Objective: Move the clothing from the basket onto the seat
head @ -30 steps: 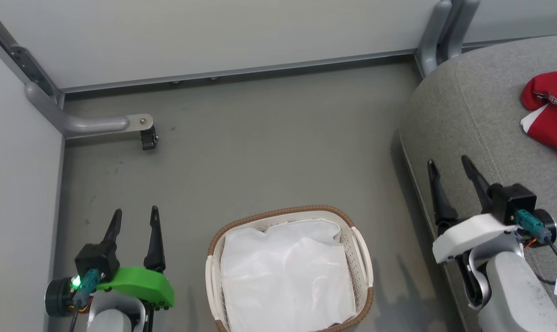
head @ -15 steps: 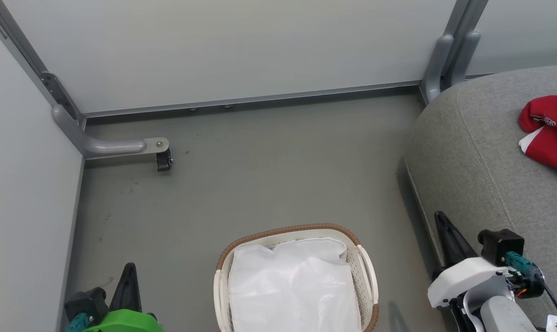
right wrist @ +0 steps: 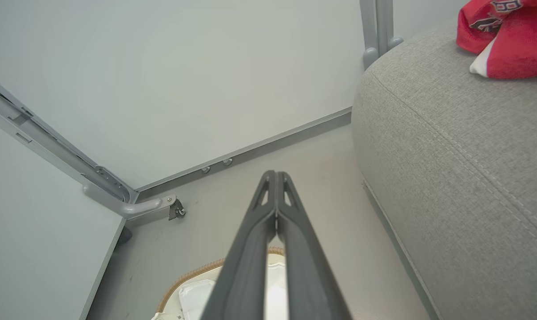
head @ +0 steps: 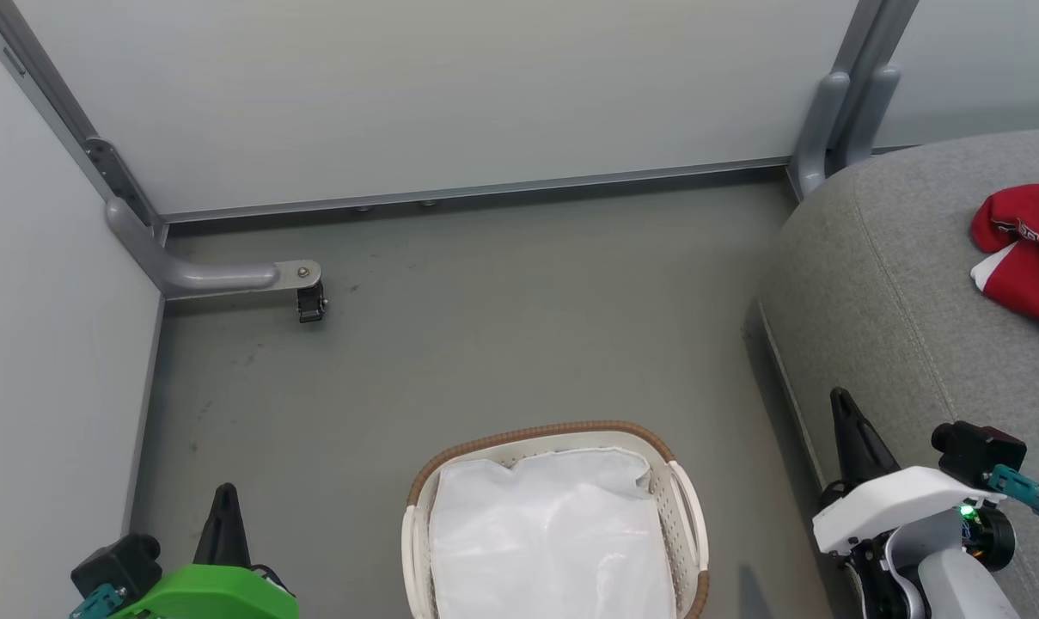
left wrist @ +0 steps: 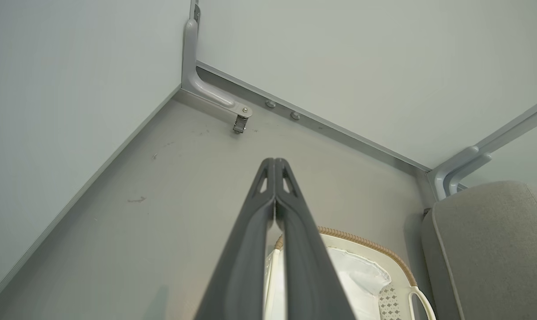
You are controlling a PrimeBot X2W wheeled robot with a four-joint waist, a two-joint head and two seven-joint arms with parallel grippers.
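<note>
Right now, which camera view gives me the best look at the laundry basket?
The head view: the laundry basket shows its brown woven rim, both handles and white liner cloth, cut only at the bottom edge. The left wrist view shows part of it behind the left end effector; the right wrist view, a sliver of rim.

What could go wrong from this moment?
1. In the cream perforated plastic basket lies white liner cloth, no red visible; another grab might pull the liner out.
2. The shut right gripper hangs near the large grey fabric seat; a wide swing could brush the red clothing off.
</note>
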